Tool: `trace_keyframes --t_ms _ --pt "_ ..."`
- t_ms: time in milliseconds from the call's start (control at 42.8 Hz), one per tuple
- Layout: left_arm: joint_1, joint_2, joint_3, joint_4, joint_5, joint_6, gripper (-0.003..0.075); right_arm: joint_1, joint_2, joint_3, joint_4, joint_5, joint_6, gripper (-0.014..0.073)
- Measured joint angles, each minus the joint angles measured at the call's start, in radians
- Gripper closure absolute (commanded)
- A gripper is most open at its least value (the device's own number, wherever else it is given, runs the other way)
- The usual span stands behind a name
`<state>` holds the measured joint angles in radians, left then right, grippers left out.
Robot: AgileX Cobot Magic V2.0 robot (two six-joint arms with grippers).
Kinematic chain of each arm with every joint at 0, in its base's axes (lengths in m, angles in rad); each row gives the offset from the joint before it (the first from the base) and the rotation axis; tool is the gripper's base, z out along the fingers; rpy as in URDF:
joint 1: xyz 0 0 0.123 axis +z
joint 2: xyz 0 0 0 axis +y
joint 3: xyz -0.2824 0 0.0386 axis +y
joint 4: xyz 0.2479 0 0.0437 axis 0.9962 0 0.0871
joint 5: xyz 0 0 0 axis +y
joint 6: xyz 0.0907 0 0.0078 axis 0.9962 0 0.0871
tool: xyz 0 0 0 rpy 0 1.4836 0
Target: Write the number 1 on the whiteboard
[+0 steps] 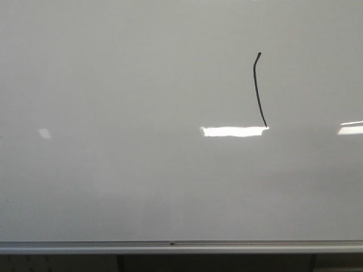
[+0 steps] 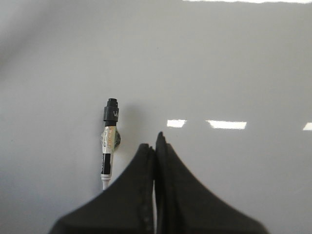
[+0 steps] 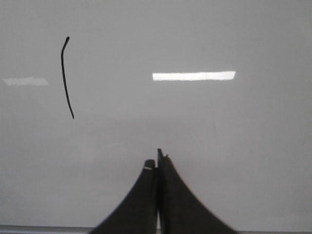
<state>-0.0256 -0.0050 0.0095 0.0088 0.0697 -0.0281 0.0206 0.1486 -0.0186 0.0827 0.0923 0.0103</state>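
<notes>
Left end effector [image 2: 155,142]: seen only in the left wrist view; its dark fingers are pressed together with nothing between them.
Marker [image 2: 109,141]: seen only in the left wrist view, lying just beside the left end effector's fingers on a pale grey surface, grey cap away from the camera.
Whiteboard [image 1: 113,113]: fills the front view, glossy and pale, with a silver rail [image 1: 181,246] along its 6 o'clock edge.
Number 1 [image 1: 258,90]: a thin black stroke toward 2 o'clock from the board's centre in the front view; also visible in the right wrist view, not in the left.
Number 1 axis: near-vertical, running 12 to 6 o'clock, with a small bend at the top and its foot drifting slightly toward 5 o'clock.
Right end effector [image 3: 157,158]: seen only in the right wrist view; fingers together, gripping nothing, well apart from the stroke.
</notes>
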Motion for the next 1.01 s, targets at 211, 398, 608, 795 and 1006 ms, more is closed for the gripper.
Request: trace_keyframes --t_ms 211,398,608,795,1006 --pt "0.0 0.0 0.0 0.0 0.0 0.0 0.0741 0.0 -0.131 0.045 0.001 0.076 0.002 0.0655" --pt "0.0 0.0 0.0 0.0 -0.002 0.0 0.0741 0.0 -0.158 0.045 0.001 0.109 0.002 0.0655" --pt "0.0 0.0 0.0 0.0 -0.002 0.0 0.0741 0.0 -0.159 0.045 0.001 0.114 0.004 0.0655" --pt "0.0 0.0 0.0 0.0 -0.002 0.0 0.0741 0.0 -0.159 0.045 0.001 0.114 0.004 0.0655" --pt "0.0 0.0 0.0 0.0 -0.002 0.0 0.0741 0.0 -0.159 0.045 0.001 0.114 0.004 0.0655"
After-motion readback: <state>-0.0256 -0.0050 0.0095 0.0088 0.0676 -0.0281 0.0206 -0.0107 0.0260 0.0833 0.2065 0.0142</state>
